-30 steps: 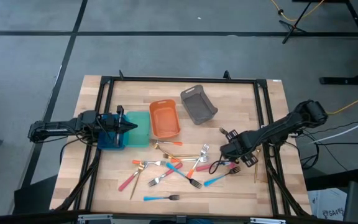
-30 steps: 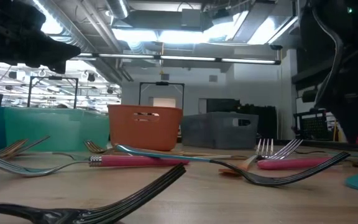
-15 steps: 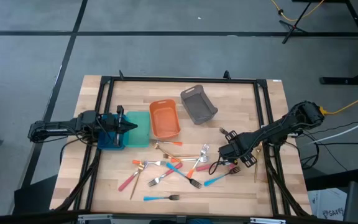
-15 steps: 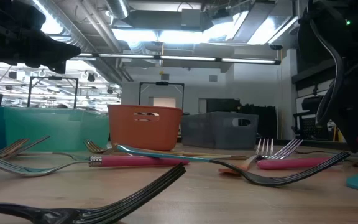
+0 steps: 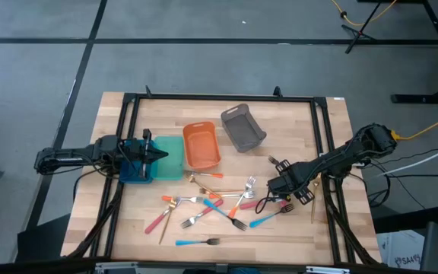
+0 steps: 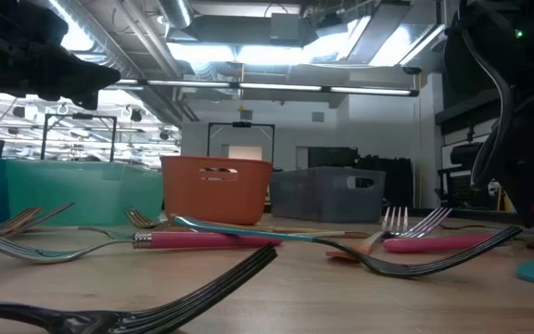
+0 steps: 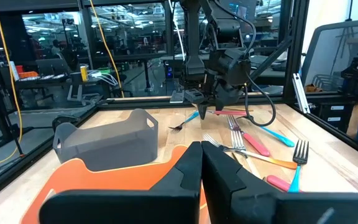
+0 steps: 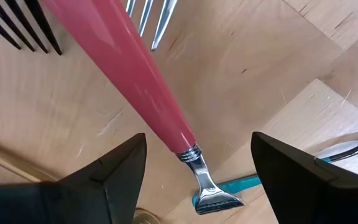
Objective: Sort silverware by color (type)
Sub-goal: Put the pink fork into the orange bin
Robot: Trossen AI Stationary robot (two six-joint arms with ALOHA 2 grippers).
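Basically barely started: right gripper (image 5: 274,185) is hovering with fingers apart astride a pink-handled fork (image 8: 129,81), left gripper (image 5: 160,154) is waiting pinched together over the teal bin (image 5: 175,172), and the silverware (image 5: 217,205) is lying unsorted mid-table.

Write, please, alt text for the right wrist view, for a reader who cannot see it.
The right gripper is open, its two dark fingers on either side of a pink-handled utensil lying on the wooden table. A blue handle lies past its metal end, and black fork tines lie beside the pink handle.
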